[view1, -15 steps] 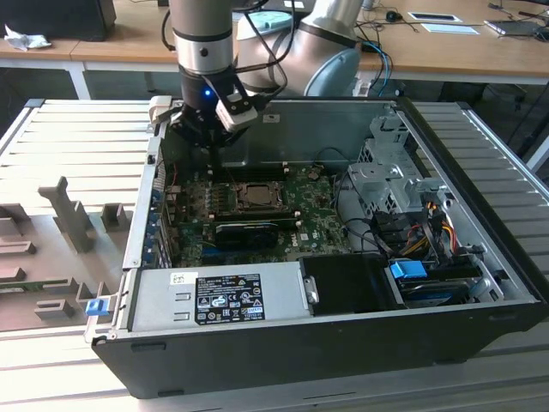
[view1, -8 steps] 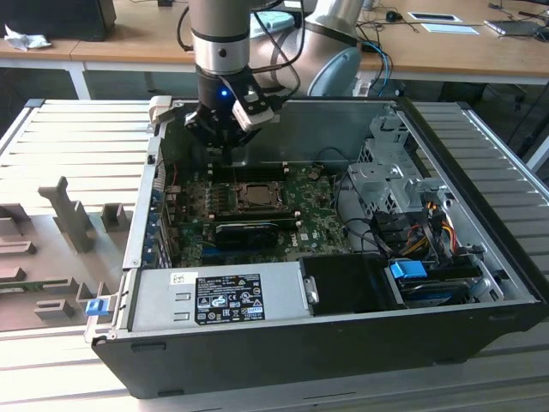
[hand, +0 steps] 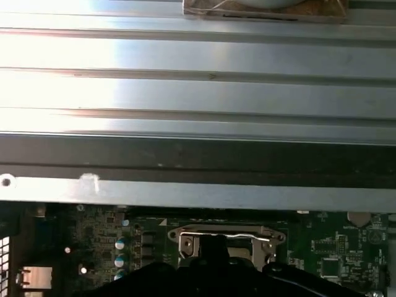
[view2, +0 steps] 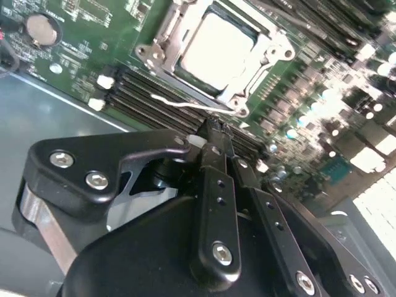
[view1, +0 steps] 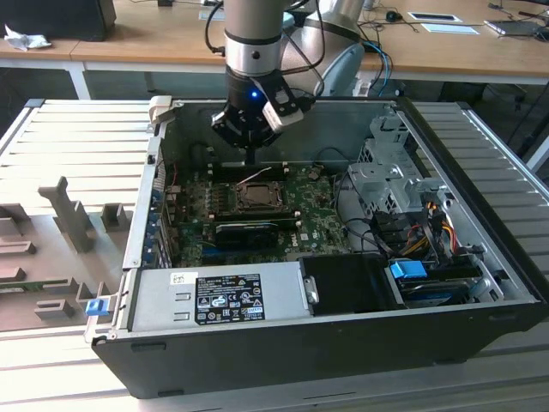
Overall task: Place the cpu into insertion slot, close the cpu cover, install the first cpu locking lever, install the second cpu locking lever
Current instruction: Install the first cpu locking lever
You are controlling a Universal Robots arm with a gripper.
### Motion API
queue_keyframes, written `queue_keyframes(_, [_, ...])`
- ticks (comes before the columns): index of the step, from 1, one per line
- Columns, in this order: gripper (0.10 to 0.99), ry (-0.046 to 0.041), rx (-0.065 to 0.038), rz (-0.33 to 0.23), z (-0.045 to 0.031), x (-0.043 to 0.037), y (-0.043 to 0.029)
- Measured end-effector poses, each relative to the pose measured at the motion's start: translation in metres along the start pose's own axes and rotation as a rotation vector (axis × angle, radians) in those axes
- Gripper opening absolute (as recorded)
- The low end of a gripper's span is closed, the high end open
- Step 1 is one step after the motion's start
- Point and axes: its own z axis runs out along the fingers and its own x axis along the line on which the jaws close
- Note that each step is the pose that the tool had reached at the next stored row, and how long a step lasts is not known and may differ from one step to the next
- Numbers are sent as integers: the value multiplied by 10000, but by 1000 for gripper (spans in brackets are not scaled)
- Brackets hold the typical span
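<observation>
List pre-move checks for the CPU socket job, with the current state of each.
1. cpu seated in the insertion slot: ok, its pale face lies flat inside the frame.
2. cpu cover down around the cpu: ok, as far as the second wrist view shows.
3. Locking lever latched: not ok. A thin lever wire lies loose over the memory slots beside the socket.
4. Gripper position: ok. It is shut, with its tip above the memory slots near the wire's end.
5. Grip on the wire: none.
6. Other lever's state: cannot tell.
</observation>
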Motion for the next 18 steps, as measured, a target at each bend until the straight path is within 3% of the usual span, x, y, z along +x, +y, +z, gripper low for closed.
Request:
queue_keyframes(2, [106, -10, -312, 1, 14, -3, 0])
queue_keyframes(4, [106, -16, -440, 1, 30, -4, 0])
queue_keyframes(10, [106, -17, -440, -1, 177, -48, -8])
queue_keyframes(18, [106, -27, -440, -29, 233, -87, -11])
